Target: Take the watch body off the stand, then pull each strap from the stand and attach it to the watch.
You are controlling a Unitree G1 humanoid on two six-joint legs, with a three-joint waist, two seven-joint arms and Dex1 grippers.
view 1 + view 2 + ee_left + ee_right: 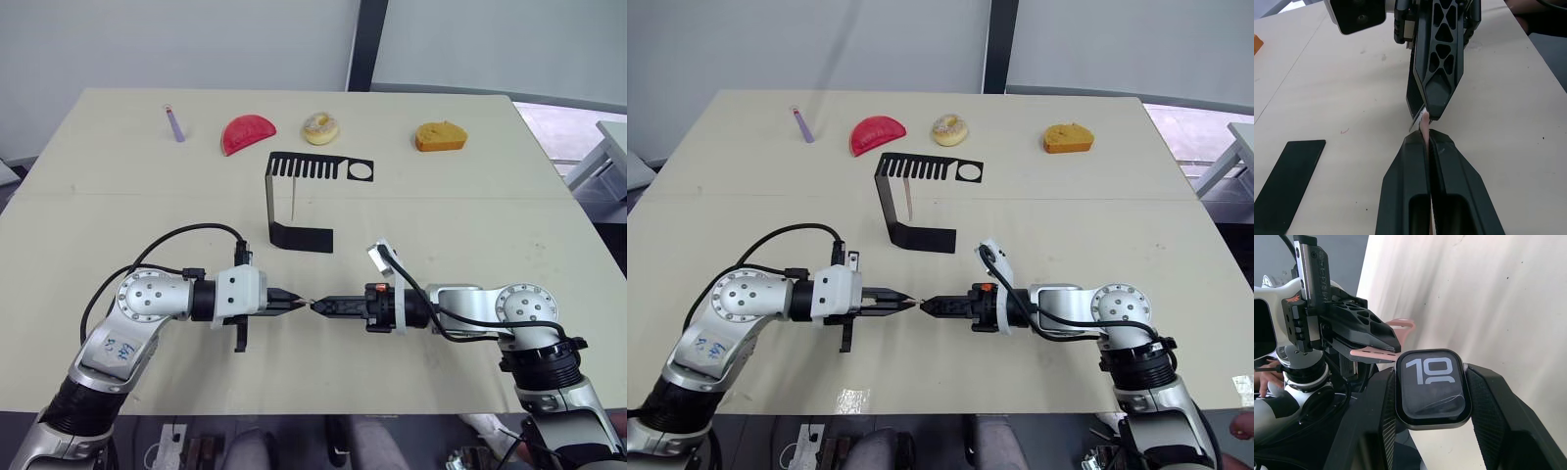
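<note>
My right gripper (320, 305) is shut on the watch body (1432, 387), whose dark screen shows light digits. My left gripper (292, 305) faces it tip to tip and is shut on a pale pink strap (1374, 353). The strap's end reaches the edge of the watch body. Both hang low over the table's front middle. In the left wrist view the strap (1424, 128) shows edge-on between my closed fingers. Behind them stands the black stand (268, 201), and a second strap (907, 204) hangs from a slot in its top plate.
Along the table's far side lie a purple stick (175, 124), a red slice (248, 134), a doughnut (320, 127) and an orange piece (440, 136). The stand's flat base (302, 237) lies just beyond both grippers.
</note>
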